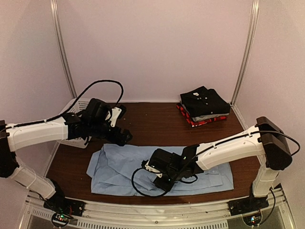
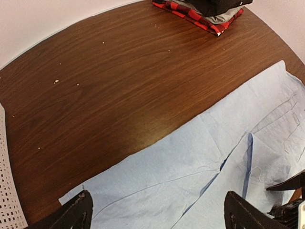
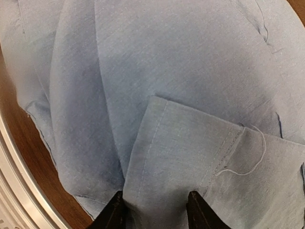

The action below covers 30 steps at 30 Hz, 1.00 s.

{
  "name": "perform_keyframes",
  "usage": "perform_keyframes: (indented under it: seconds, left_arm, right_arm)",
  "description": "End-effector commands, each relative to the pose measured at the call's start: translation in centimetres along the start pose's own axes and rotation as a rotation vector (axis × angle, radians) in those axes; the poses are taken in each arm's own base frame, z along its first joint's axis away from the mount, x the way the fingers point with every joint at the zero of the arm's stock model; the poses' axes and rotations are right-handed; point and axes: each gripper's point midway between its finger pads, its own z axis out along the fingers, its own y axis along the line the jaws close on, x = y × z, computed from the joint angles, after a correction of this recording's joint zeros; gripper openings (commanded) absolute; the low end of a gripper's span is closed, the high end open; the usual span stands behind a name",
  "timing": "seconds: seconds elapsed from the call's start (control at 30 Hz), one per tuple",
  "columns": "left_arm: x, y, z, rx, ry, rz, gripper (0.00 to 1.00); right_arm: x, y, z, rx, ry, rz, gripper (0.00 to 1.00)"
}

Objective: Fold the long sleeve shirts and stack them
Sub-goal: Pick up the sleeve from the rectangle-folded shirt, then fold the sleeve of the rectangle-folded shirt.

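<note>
The light blue shirt lies spread flat on the near half of the brown table. My left gripper hovers open and empty over its back left edge; its fingers are wide apart. My right gripper is low over the shirt's front middle, partly open. A folded sleeve cuff lies flat between its fingertips. At the back right stands a stack with a black shirt on top, a grey shirt under it and a red-plaid shirt at the bottom; the stack also shows in the left wrist view.
A white mesh basket stands at the back left beside the left arm; its edge shows in the left wrist view. The metal front rail of the table is close to the right gripper. Pale walls close in the back and sides.
</note>
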Motion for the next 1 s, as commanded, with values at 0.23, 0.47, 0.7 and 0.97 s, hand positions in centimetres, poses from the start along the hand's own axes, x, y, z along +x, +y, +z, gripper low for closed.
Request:
perform_keyframes:
  seconds: [0.23, 0.47, 0.7, 0.97]
  left_arm:
    - [-0.5, 0.2, -0.2, -0.001, -0.032, -0.007, 0.98]
    - [-0.3, 0.5, -0.1, -0.015, -0.028, -0.009, 0.98]
    - [-0.3, 0.7, -0.3, -0.030, -0.034, -0.011, 0.98]
    - [-0.2, 1.1, 0.0, -0.054, -0.029, -0.003, 0.98]
  right_arm:
    - [-0.1, -0.7, -0.6, 0.041, -0.001, 0.028, 0.14]
    - [-1.3, -3.1, -3.4, 0.056, -0.083, 0.145, 0.01]
    - [0.2, -10.1, -7.6, 0.122, -0.177, 0.391, 0.00]
    - [5.9, -18.2, -11.4, 0.245, -0.240, 0.684, 0.00]
